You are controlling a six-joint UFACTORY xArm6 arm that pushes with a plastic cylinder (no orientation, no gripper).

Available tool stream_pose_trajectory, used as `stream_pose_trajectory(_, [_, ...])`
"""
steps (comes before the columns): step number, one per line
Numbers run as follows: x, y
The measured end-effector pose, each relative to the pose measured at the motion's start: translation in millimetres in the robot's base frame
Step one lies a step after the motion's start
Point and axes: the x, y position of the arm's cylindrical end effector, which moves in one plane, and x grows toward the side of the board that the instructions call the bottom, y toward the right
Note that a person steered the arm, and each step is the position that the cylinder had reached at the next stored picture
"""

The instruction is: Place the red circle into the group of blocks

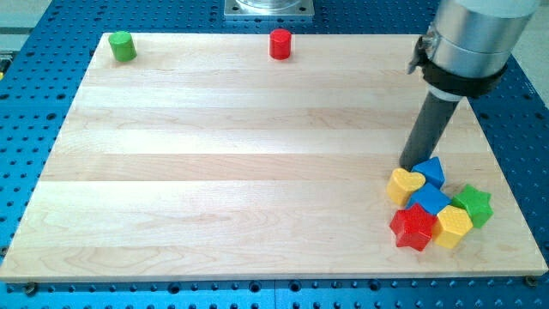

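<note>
The red circle, a short cylinder, stands alone near the board's top edge, a little right of centre. The group of blocks sits at the view's bottom right: a yellow heart, a blue triangle, a blue cube, a green star, a yellow hexagon and a red star, all packed together. My tip rests at the top edge of this group, touching or nearly touching the blue triangle and the yellow heart. It is far to the right of and below the red circle.
A green cylinder stands at the board's top left corner. The wooden board lies on a blue perforated table. The arm's grey body hangs over the top right.
</note>
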Motion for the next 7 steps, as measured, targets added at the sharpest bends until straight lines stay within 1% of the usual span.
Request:
stream_pose_trajectory(1, [0, 9])
stream_pose_trajectory(2, [10, 11])
stream_pose_trajectory(3, [9, 1])
stream_pose_trajectory(4, [-18, -45])
stream_pose_trajectory(5, [-23, -113])
stream_pose_trajectory(6, [-72, -181])
stream_pose_trajectory(7, [-146, -230])
